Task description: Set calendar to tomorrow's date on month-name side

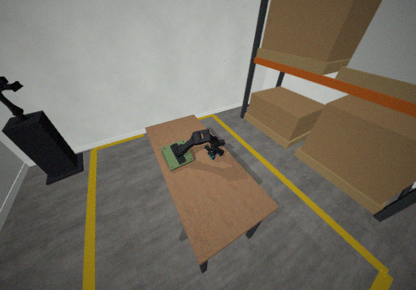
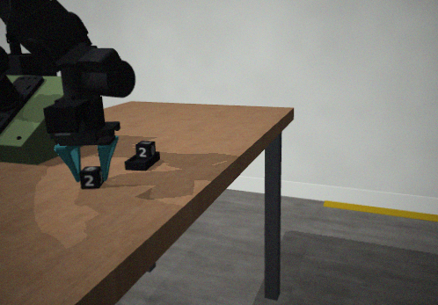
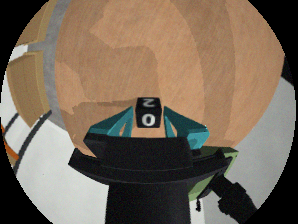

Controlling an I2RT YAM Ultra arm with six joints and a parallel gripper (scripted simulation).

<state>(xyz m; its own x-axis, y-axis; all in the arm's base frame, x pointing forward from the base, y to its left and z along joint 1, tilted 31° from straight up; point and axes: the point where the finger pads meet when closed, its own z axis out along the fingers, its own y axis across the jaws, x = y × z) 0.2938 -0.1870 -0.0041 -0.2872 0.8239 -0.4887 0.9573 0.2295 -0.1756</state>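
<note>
A black calendar cube [image 2: 91, 178] [image 3: 148, 113] stands on the wooden table [image 2: 185, 126], apart from the tray. It shows a 2 in the exterior view and a 0 in the wrist view. My gripper [image 2: 91, 174] [image 3: 148, 109] [image 1: 212, 156] is lowered over it, with one teal finger on each side. The fingers are half open and do not clamp the cube. A small black tray [image 2: 133, 165] lies flat just behind it. The tray holds the second cube [image 2: 145, 149], which shows a 2. I cannot make out the month's name.
The arm's green base plate [image 2: 26, 123] [image 1: 169, 156] lies at the left of the table. The table's edge [image 2: 246, 152] runs to the right of the tray. Racks with cardboard boxes [image 1: 359, 145] stand to the right, and a black stand [image 1: 38, 145] to the left.
</note>
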